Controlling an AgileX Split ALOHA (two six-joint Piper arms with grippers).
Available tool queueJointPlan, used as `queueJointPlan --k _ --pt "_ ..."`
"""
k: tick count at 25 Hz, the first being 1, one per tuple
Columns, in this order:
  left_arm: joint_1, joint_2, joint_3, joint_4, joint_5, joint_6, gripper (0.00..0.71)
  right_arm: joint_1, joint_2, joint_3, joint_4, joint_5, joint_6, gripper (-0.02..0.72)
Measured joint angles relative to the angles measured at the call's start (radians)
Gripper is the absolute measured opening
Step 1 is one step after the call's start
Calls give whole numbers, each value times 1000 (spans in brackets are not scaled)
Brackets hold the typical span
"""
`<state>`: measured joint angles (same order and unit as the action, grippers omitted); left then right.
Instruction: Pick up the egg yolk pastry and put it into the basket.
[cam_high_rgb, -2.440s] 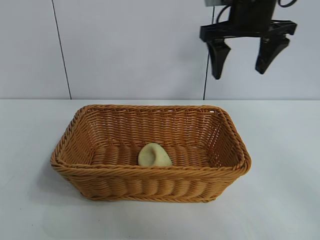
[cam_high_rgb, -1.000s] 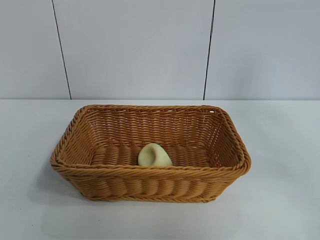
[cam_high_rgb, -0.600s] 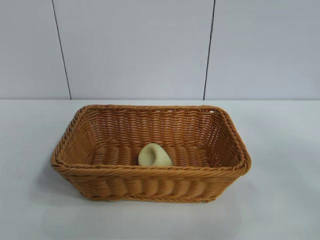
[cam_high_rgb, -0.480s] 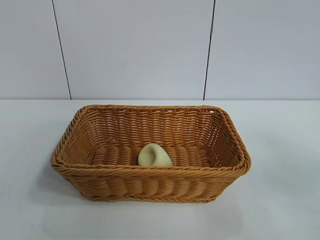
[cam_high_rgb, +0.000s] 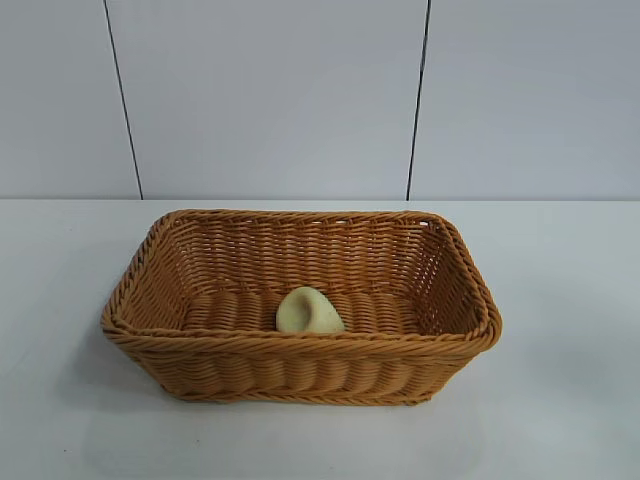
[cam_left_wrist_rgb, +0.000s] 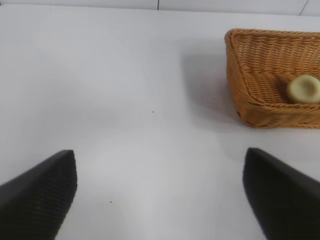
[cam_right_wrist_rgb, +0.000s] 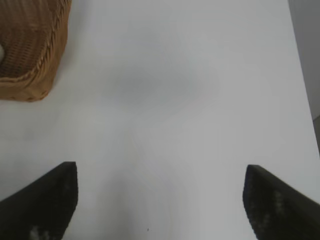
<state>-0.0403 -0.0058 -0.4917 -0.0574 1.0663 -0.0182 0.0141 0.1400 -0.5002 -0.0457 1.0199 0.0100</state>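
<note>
The pale cream-yellow egg yolk pastry (cam_high_rgb: 308, 311) lies on the ribbed bottom of the orange-brown wicker basket (cam_high_rgb: 300, 345), close to its near wall. The left wrist view shows the same pastry (cam_left_wrist_rgb: 303, 89) inside the basket (cam_left_wrist_rgb: 250, 95), off to one side. My left gripper (cam_left_wrist_rgb: 160, 195) is open over bare white table, well away from the basket, with nothing between its fingers. My right gripper (cam_right_wrist_rgb: 160, 200) is open too and empty, over bare table, with a corner of the basket (cam_right_wrist_rgb: 45, 55) beyond it. Neither arm appears in the exterior view.
The white table (cam_high_rgb: 560, 300) stretches around the basket on all sides. A pale panelled wall (cam_high_rgb: 270, 100) rises behind it. In the right wrist view the table's edge (cam_right_wrist_rgb: 302, 75) runs along one side.
The right gripper, open high above the basket's right end 2.4 s ago, has left the exterior view. Over the last second basket and pastry have stayed put.
</note>
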Motion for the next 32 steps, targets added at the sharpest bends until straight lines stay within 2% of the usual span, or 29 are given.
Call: queueJointPlan --k 6,32 --pt "0 0 0 0 0 0 695 0 -141 0 0 1 0 622" --pt "0 0 0 0 0 0 695 0 -147 0 19 1 0 622"
